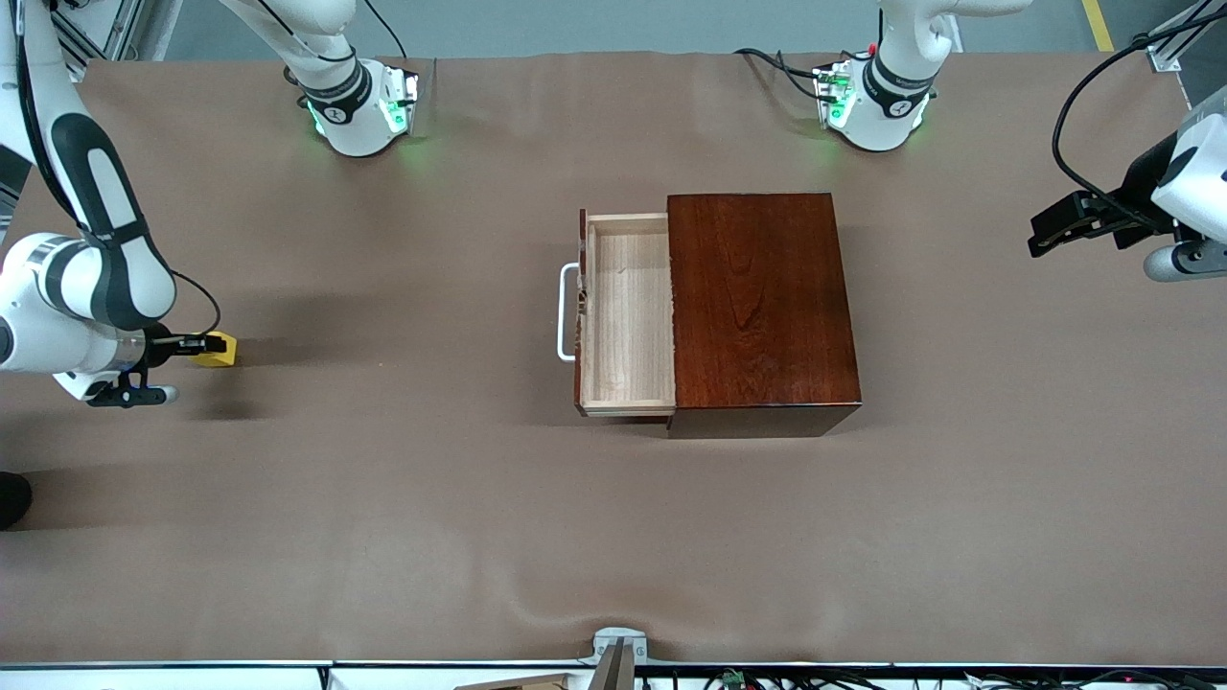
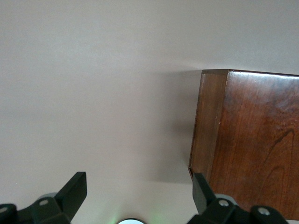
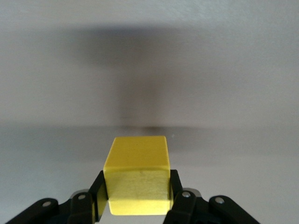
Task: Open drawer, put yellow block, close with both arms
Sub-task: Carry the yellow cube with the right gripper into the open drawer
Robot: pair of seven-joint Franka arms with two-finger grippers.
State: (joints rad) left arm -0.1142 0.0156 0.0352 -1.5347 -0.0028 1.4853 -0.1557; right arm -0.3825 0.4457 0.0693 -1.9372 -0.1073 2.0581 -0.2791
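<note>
Right claw [image 1: 196, 347] clamped on the yellow block [image 1: 219, 349] at the counter's [image 1: 613, 537] edge toward the right arm's end. Left claw [image 1: 1050, 235] wide, holding nothing, waiting over the edge at the left arm's end. Drawer [image 1: 628, 316] pulled out of the mahogany box [image 1: 762, 307] at mid-counter, its white handle [image 1: 566, 312] facing the block.

The pale light-wood drawer [image 1: 628, 321] with white U-shaped bar handle [image 1: 567, 312] stands pulled out of the glossy dark mahogany box [image 1: 757, 307], toward the right arm's end. The small bright yellow cube [image 1: 217, 349] sits pinched in the right hand [image 1: 196, 347], well apart from the drawer.
</note>
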